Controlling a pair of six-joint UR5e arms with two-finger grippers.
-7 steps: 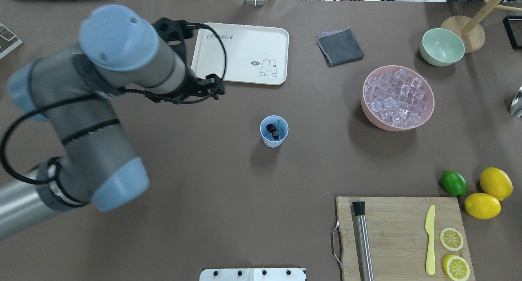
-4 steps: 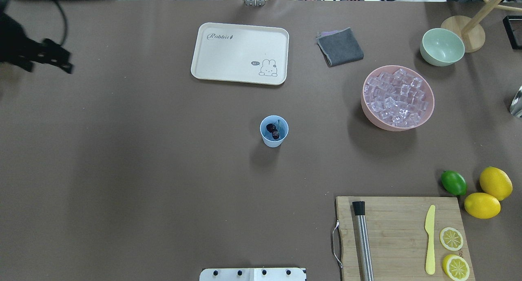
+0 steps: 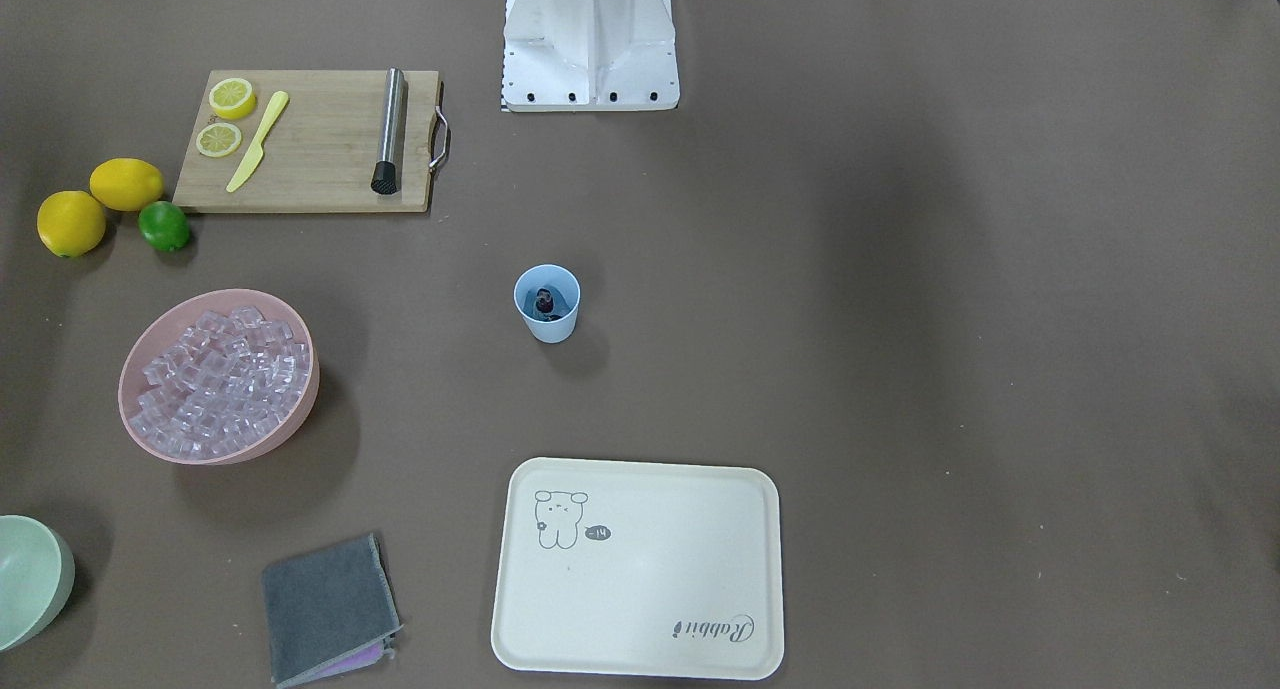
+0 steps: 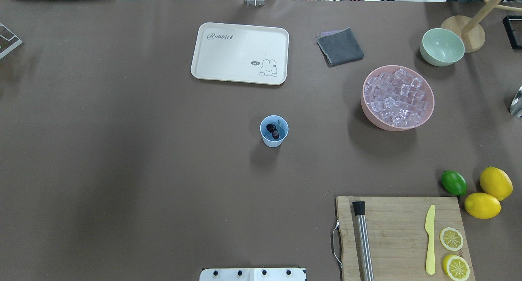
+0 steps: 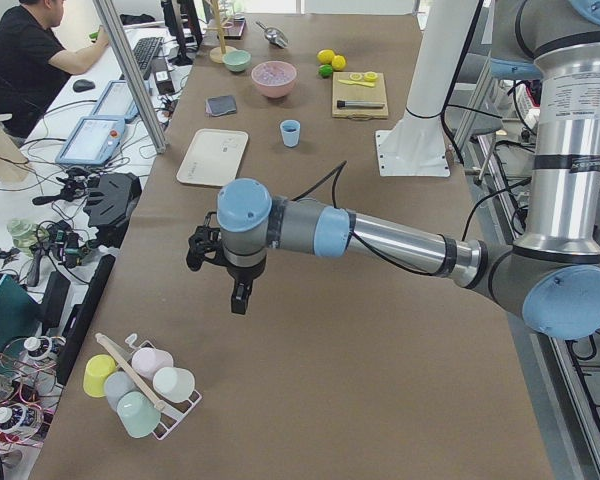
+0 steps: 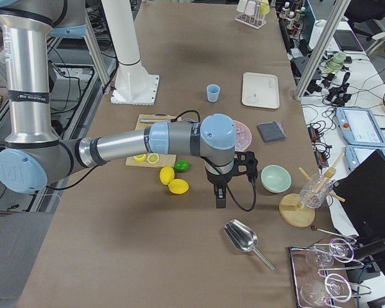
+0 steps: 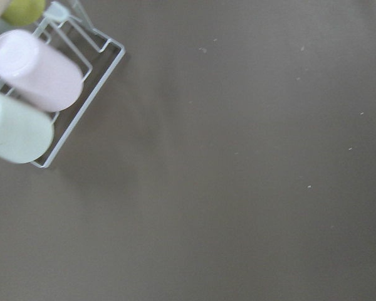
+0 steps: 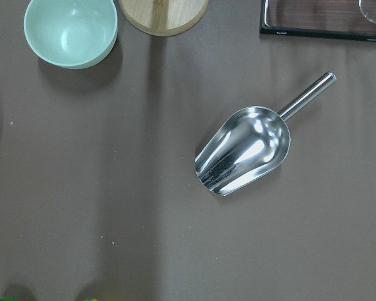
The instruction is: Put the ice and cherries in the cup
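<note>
The light-blue cup (image 4: 274,131) stands upright mid-table, also in the front view (image 3: 547,303). The dark cherries (image 4: 273,131) lie inside it. I see no ice in the cup. The ice (image 4: 397,97) fills the pink bowl (image 4: 391,126) to the cup's right. My left gripper (image 5: 238,295) hangs over bare table far to the left of the cup; I cannot tell if it is open. My right gripper (image 6: 219,196) hangs near the pale green bowl, above a metal scoop (image 8: 244,157); I cannot tell if it is open.
A cream tray (image 4: 240,52) and grey cloth (image 4: 340,47) lie at the back. A pale green bowl (image 4: 442,46) sits behind the pink bowl. A cutting board (image 4: 399,232) with muddler and knife, a lime (image 4: 454,182) and lemons lie front right. A rack of cups (image 7: 31,94) is far left.
My left arm has swung away to the left and out of the overhead view. The cup, cherries and bowl of ice have not moved.
</note>
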